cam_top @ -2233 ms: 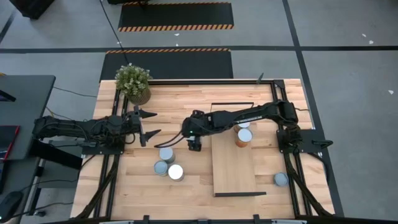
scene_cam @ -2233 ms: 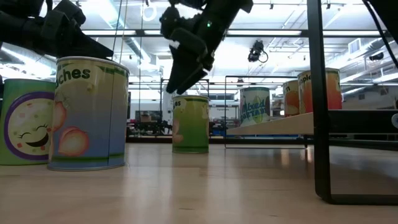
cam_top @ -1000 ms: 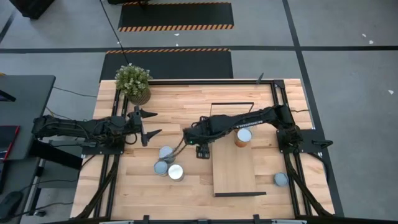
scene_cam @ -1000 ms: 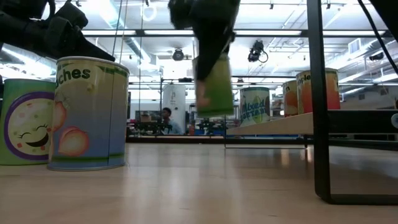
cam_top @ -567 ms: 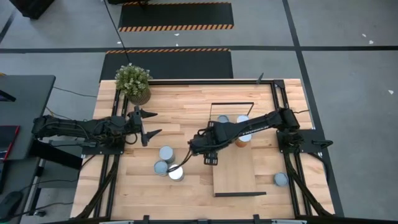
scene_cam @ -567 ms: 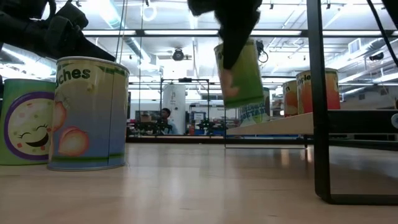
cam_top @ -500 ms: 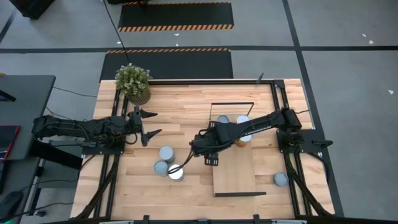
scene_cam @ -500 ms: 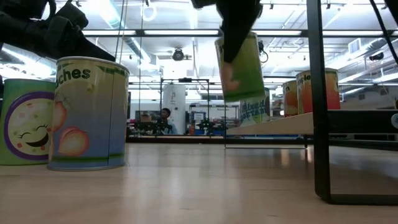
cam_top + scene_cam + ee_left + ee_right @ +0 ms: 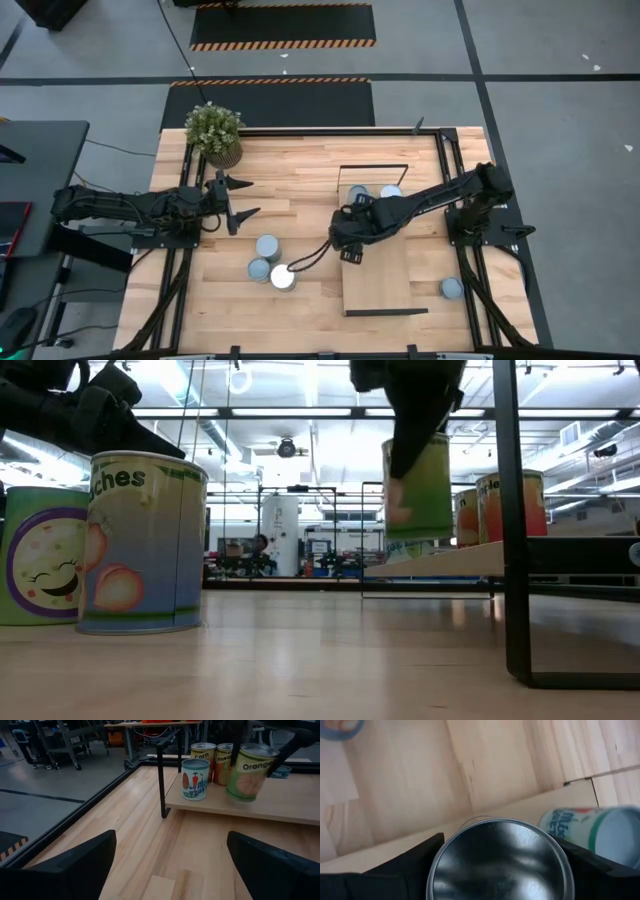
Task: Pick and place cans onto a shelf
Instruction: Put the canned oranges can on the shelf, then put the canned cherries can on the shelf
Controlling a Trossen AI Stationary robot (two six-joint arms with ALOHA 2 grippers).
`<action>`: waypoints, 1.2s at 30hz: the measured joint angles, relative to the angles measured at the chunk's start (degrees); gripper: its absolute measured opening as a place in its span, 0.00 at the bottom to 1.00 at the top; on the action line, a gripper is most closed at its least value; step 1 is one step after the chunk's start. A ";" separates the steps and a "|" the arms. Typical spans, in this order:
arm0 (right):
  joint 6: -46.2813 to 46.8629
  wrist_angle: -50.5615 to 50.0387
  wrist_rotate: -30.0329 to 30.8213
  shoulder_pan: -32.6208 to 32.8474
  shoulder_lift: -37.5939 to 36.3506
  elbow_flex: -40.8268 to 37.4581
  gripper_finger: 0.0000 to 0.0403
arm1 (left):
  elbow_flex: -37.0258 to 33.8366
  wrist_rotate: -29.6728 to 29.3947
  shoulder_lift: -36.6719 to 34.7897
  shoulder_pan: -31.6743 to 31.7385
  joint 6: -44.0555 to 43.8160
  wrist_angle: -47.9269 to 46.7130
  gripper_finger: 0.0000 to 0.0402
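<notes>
My right gripper [image 9: 351, 248] is shut on a green can with an orange label [image 9: 247, 773], held in the air over the left part of the light-wood shelf [image 9: 380, 275]. The can also shows in the low view [image 9: 421, 490]. Three cans [image 9: 195, 779] stand on the shelf's far end, on their bases. Three more cans [image 9: 268, 246] stand on the table left of the shelf, and one [image 9: 452, 288] stands right of it. My left gripper [image 9: 238, 200] is open and empty at the table's left. My right gripper pinches the can's side wall near its top rim [image 9: 440, 865] between its two fingers, one on each side. The fingers [image 9: 408, 435] come from above, pointing down. The can hangs lifted clear, slightly tilted, just above the shelf board.
A potted green plant [image 9: 214, 132] stands at the table's far left corner. The shelf's black frame leg [image 9: 512, 530] rises at its near end. The near half of the shelf board [image 9: 385, 290] is bare. Black rails run along both table sides.
My right gripper has carried the green can toward the table's right edge, from over the bare table beside the three standing cans to over the shelf's left part. The can stays lifted and a little tilted.
</notes>
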 joint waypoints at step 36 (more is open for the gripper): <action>0.62 -2.23 9.08 -2.08 -3.83 -3.67 0.89 | 0.00 0.02 0.00 0.00 -0.02 0.00 0.96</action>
